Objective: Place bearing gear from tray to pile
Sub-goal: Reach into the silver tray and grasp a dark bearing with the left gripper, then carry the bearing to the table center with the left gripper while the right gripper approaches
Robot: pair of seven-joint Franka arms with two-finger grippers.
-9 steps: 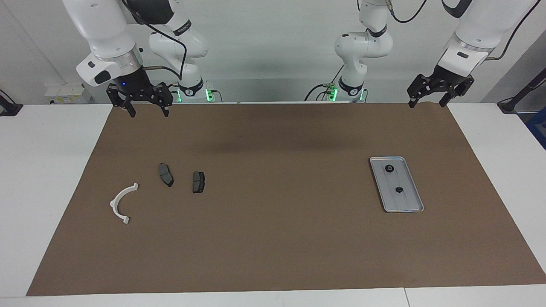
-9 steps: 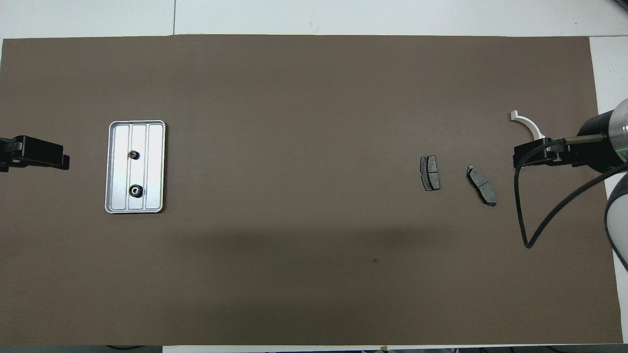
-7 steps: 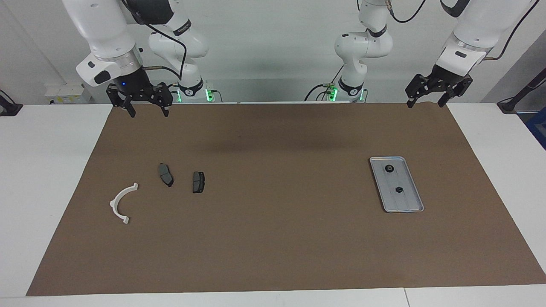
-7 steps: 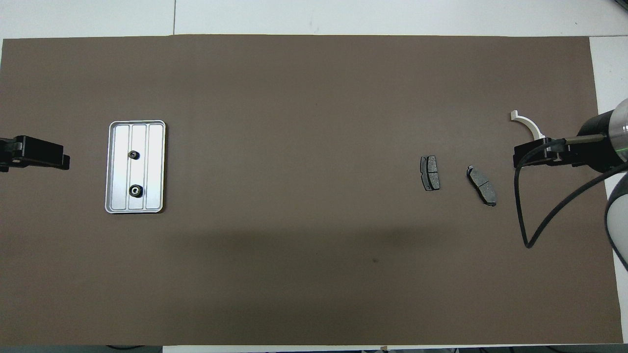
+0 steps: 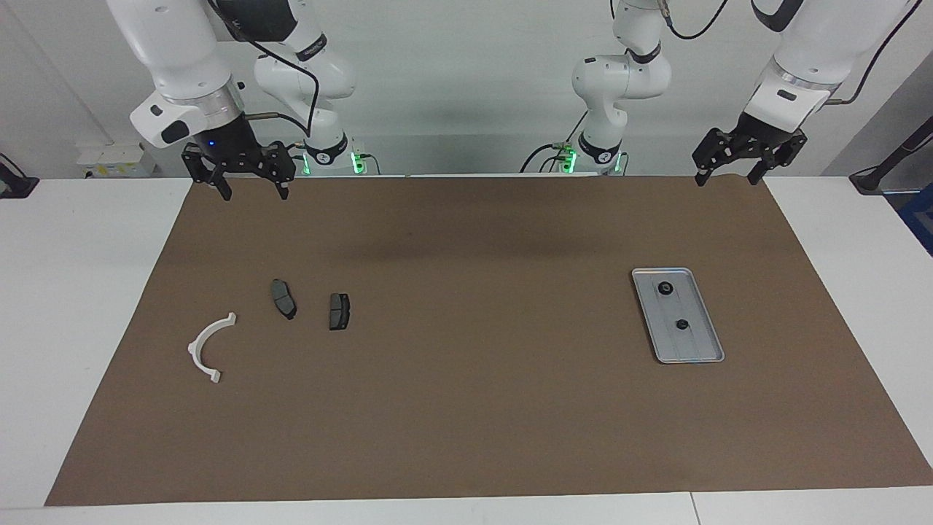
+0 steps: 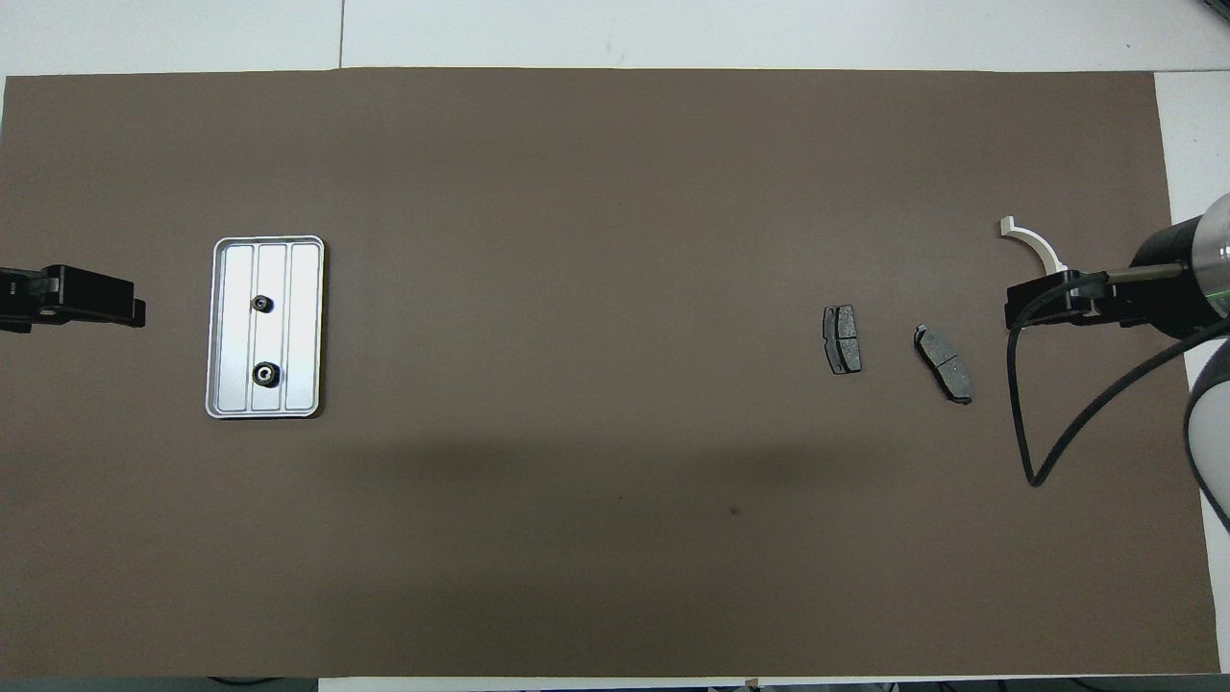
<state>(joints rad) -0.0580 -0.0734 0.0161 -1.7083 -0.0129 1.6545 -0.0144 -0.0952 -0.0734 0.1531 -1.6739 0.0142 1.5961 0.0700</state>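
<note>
Looking across the counter (image 5: 87, 292), we see a brown mat (image 5: 466, 408) covering most of it, with the tray (image 5: 701, 343) lying flat toward the left arm's end. Two small dark gears sit in the tray: one gear (image 5: 665, 288) at the end nearer to the robots, the other gear (image 5: 682, 324) around the middle, the two apart from each other. Toward the right arm's end lies the pile, spread loosely on the mat: a white curved bracket (image 5: 206, 348) closest to that end, then a dark brake pad (image 5: 283, 298) beside it, and a second brake pad (image 5: 338, 311) a little farther toward the middle of the mat; none of the three touch. The pile and the tray are well apart. We find the left gripper (image 5: 724, 177) hanging in the air over the mat, about midway between front and back, at the left arm's end, its fingers spread apart and holding nothing. The right gripper (image 5: 252, 194) hangs over the mat as well, at the right arm's end, fingers likewise spread apart and empty. Both gears rest in the tray, and neither gripper touches any part.
</note>
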